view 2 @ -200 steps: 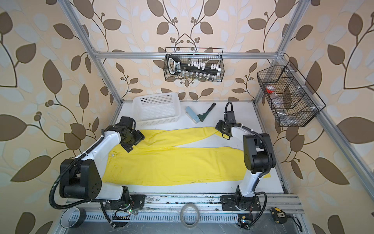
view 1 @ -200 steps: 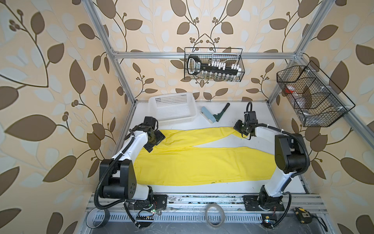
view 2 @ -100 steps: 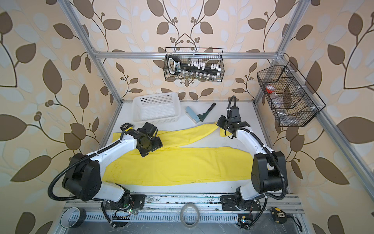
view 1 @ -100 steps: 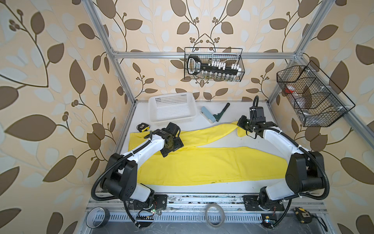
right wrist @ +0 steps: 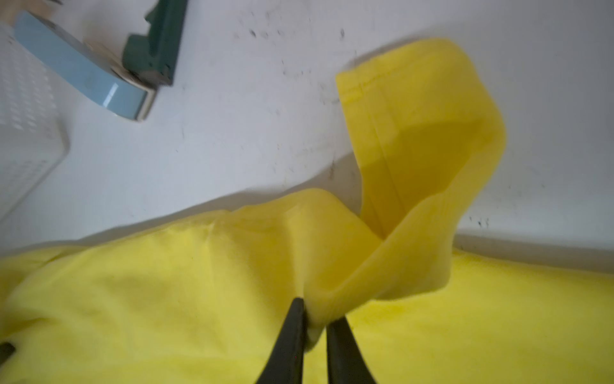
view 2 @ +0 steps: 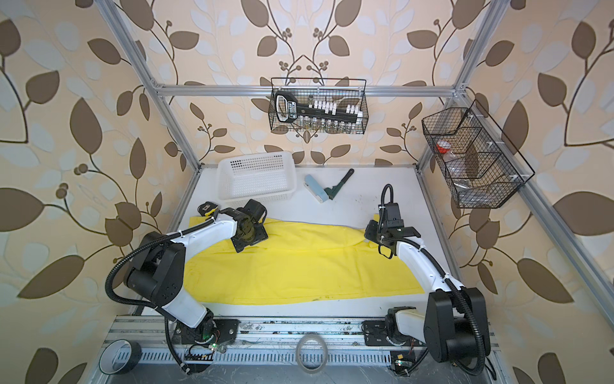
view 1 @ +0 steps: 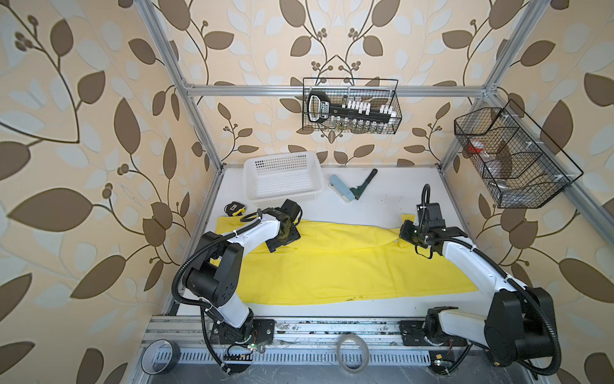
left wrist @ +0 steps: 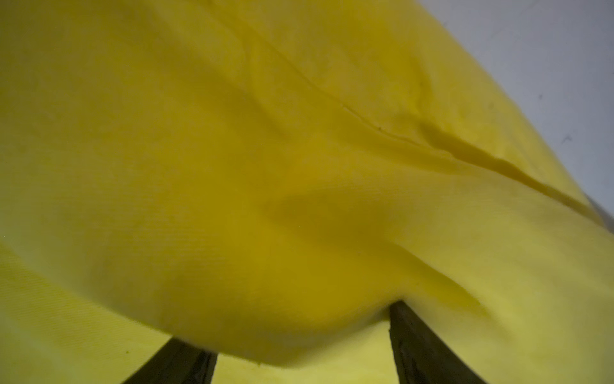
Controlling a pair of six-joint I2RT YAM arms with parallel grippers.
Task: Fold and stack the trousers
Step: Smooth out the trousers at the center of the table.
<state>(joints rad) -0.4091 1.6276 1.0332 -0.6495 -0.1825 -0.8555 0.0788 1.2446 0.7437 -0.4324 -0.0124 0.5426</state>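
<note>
White tabletop (view 1: 382,199) carries yellow trousers (view 1: 332,266); left pincer (left wrist: 292,324) stands open over them, right pincer (right wrist: 317,311) pinches their cuff.

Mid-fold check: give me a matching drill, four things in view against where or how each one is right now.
Things:
1. white basket
2. lint roller
3. left gripper
4. right gripper

Place or state:
A. jaws shut on a fold of the trousers
B. lying on the bare table, just right of the basket
C. jaws wide apart, yellow cloth draped across them
D. far left corner, empty

Pairs: 1-D, 2-B, 3-C, 4-A
</note>
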